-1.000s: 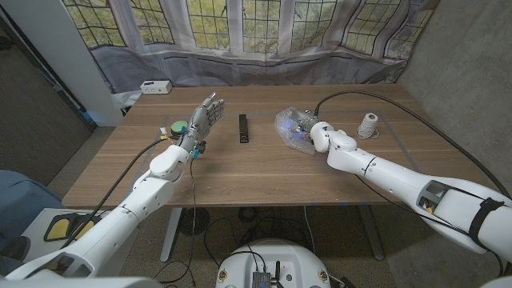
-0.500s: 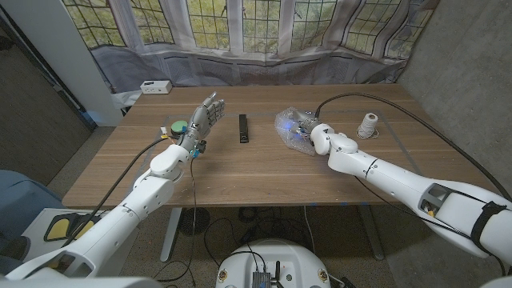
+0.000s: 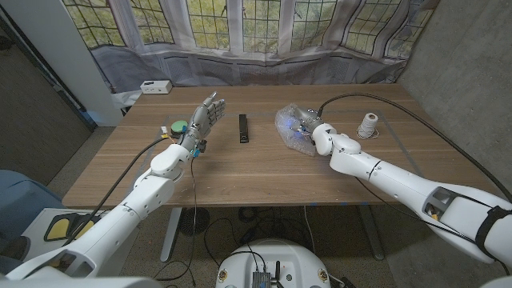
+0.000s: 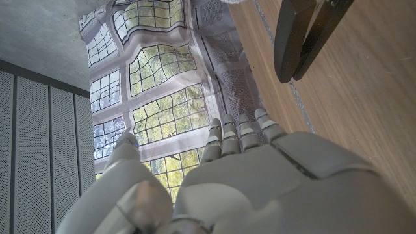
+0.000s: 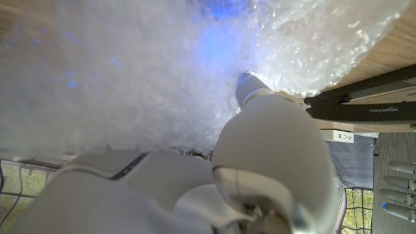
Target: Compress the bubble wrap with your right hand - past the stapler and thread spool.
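**Inspector:** Where is the bubble wrap point(image 3: 290, 126) sitting?

**Assistant:** It is lying crumpled on the wooden tabletop point(image 3: 240, 172), in the upper middle of the head view, right of centre. The right hand point(image 3: 308, 130) is pushing into its right side, fingers buried in the plastic. In the right wrist view the bubble wrap point(image 5: 162, 58) is bulging around the right hand point(image 5: 260, 149), with a blue glow showing through it.

**Inspector:** Is that hand gripping it?

**Assistant:** It is touching and pressing the wrap; whether the fingers are closing around it, I cannot tell.

**Inspector:** And the other items?

**Assistant:** The black stapler point(image 3: 243, 129) is lying at upper centre, just left of the wrap and apart from it. The white thread spool point(image 3: 368, 126) is standing upright to the right of the wrap, beyond the right arm.

**Inspector:** The left hand?

**Assistant:** The left hand point(image 3: 204, 118) is standing raised at the upper left, fingers spread and holding nothing. A green and grey object point(image 3: 179, 127) is sitting just left of it. In the left wrist view the left hand point(image 4: 247, 182) is pointing towards the leaded windows point(image 4: 162, 104), with the stapler point(image 4: 302, 36) ahead of it on the wood.
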Tool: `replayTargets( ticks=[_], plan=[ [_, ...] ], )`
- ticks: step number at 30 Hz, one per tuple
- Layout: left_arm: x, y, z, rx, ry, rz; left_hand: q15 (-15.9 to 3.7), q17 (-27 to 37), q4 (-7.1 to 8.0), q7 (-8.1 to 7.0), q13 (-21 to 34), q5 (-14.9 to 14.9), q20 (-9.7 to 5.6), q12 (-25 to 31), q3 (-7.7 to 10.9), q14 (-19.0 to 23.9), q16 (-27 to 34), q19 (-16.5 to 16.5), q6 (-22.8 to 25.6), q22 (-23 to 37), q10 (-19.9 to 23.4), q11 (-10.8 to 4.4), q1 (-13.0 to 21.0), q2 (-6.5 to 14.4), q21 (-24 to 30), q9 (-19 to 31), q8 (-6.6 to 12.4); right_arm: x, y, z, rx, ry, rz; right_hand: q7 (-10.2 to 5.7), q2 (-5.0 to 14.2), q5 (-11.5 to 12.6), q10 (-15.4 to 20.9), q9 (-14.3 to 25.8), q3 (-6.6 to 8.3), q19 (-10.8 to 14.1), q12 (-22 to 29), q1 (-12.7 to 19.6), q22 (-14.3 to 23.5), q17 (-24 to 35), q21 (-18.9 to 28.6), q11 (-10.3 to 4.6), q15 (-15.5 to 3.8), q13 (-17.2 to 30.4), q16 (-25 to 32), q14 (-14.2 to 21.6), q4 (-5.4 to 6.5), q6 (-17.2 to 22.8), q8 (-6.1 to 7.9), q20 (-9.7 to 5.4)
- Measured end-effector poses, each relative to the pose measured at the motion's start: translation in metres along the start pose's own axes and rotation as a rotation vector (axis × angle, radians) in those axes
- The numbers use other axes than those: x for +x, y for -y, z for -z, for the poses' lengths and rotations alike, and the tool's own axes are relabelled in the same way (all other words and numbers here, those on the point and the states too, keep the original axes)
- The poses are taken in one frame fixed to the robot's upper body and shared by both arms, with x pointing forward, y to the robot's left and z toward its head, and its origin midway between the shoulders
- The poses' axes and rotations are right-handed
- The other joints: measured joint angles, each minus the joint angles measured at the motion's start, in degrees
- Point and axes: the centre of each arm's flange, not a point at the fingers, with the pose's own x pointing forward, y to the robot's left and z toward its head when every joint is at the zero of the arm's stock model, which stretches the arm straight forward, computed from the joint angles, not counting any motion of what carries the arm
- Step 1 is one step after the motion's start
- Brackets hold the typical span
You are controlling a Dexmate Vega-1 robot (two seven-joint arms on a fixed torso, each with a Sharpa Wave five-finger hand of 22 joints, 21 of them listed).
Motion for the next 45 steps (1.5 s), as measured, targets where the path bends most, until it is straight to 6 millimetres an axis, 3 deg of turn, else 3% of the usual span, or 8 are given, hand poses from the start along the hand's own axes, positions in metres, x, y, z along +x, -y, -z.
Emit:
replayTargets(
  ticks=[31,45],
  plan=[
    [0.005,0.002,-0.001,0.001,0.009,0.005,0.00,0.0,0.00,0.00,0.0,0.0,0.00,0.0,0.00,0.0,0.0,0.0,0.0,0.0,0.0,0.00,0.0,0.0,0.0,0.0,0.00,-0.019,0.031,-0.004,0.080,0.040,0.131,0.03,0.92,0.0,0.4,0.0,-0.24,-0.7,-0.8,0.1,0.0,0.9,0.0,0.39,0.08,0.3,-0.4,-0.1,0.23,1.3,-0.73,0.53],
    [0.006,0.002,-0.006,0.011,0.018,0.009,-0.01,0.0,-0.24,0.00,0.0,0.0,-0.01,0.0,-0.26,0.0,0.0,0.0,0.0,0.0,0.0,0.00,0.0,0.0,0.0,0.0,0.00,-0.042,0.054,-0.007,0.130,0.069,0.231,0.24,1.07,0.0,0.6,0.0,-0.40,-1.0,-1.6,0.3,0.0,1.3,0.0,0.20,0.09,0.3,-0.4,-0.1,0.39,1.5,-1.16,0.22]
  ],
)
